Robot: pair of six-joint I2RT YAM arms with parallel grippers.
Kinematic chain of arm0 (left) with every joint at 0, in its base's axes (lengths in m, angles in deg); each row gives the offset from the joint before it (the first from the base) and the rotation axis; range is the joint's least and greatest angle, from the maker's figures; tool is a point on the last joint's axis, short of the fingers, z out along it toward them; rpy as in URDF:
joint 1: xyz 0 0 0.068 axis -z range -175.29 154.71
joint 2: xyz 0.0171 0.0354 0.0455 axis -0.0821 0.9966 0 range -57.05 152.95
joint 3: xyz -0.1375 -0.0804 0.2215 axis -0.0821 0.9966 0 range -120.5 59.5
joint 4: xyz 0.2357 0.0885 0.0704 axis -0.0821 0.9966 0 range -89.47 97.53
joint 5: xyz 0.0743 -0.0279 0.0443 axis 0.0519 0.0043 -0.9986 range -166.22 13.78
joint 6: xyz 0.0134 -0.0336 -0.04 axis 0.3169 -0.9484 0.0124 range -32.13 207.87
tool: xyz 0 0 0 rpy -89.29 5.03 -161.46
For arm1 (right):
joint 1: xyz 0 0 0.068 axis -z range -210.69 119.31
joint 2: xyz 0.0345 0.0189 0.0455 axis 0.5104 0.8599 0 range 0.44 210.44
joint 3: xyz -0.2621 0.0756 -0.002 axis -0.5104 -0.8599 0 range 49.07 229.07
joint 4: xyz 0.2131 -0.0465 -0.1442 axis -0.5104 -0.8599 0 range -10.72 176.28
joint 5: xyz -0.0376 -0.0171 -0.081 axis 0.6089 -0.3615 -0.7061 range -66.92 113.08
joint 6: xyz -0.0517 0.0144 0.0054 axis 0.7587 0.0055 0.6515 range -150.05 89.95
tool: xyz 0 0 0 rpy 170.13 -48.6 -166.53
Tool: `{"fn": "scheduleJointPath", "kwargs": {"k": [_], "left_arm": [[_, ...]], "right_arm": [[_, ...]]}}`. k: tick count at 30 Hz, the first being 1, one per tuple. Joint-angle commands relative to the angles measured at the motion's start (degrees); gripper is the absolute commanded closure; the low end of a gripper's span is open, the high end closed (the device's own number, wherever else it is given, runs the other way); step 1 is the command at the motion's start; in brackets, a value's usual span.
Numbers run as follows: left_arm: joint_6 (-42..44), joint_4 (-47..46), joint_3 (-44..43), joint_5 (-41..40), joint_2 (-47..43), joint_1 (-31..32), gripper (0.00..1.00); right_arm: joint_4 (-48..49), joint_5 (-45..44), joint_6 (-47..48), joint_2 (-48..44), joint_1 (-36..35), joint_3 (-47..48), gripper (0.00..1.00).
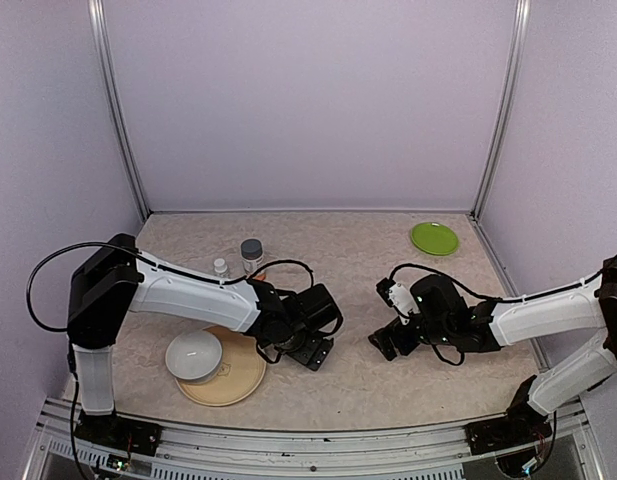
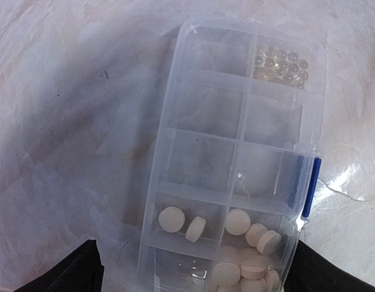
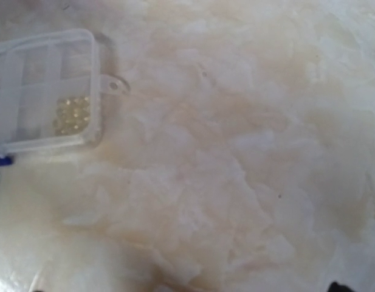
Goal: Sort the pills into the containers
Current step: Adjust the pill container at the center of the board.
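**Pill box under a wide-open gripper.** A clear pill box (image 2: 202,109) lies flat on the mottled table (image 1: 368,250), directly beneath the left gripper (image 1: 310,352). The gripper's dark fingertips (image 2: 78,274) stand wide, one on either side of the box's near end, gripping nothing. From overhead the box is hidden under that gripper.

Round whitish pills (image 2: 239,222) sit in the compartments nearest the fingers, two on the left and a heap on the right. The middle compartments (image 2: 205,161) are bare, and the far right cell holds small clear beads (image 2: 281,64). A blue clasp (image 2: 310,185) sits on the box's right long edge.

Bare table lies along the box's left long side and beyond its far end. To the box's right, across a strip of bare table, the right gripper (image 1: 380,345) hangs with jaws spread wide, holding nothing. Its wrist view shows only the box's beaded corner and bare surface.

Near the box's left, a white bowl (image 1: 193,355) sits on a tan plate (image 1: 238,378). Behind the box stand a grey-capped bottle (image 1: 252,252) and a smaller white bottle (image 1: 221,266). A green plate (image 1: 434,238) lies well back and to the right of it.
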Motion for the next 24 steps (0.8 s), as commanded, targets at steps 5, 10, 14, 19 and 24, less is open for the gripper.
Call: {"fn": "scheduleJointPath", "kwargs": {"k": [5,10,14,19,24], "left_arm": [[0.31,1.08,3.17,-2.06,-7.41,-2.5,0.01],[0.52,-1.85,6.77,3.45,-12.33,-4.92,0.01],[0.41,-2.31,8.26,5.17,-13.4,-6.43,0.01],[1.22,-1.63,7.92,6.36,-12.32,-5.92,0.02],[1.96,0.13,7.01,6.18,-10.35,-5.06,0.02]], "right_arm": [[1.3,-0.18,-0.67,-0.9,0.54,-0.8,0.0],[1.81,-0.27,-0.8,-0.79,0.53,-1.1,0.0],[2.17,0.18,-0.83,-0.31,0.54,-0.93,0.0],[2.02,0.27,-0.16,0.05,0.56,-0.45,0.0],[2.0,0.17,-0.09,0.06,0.58,-0.3,0.0]]}}
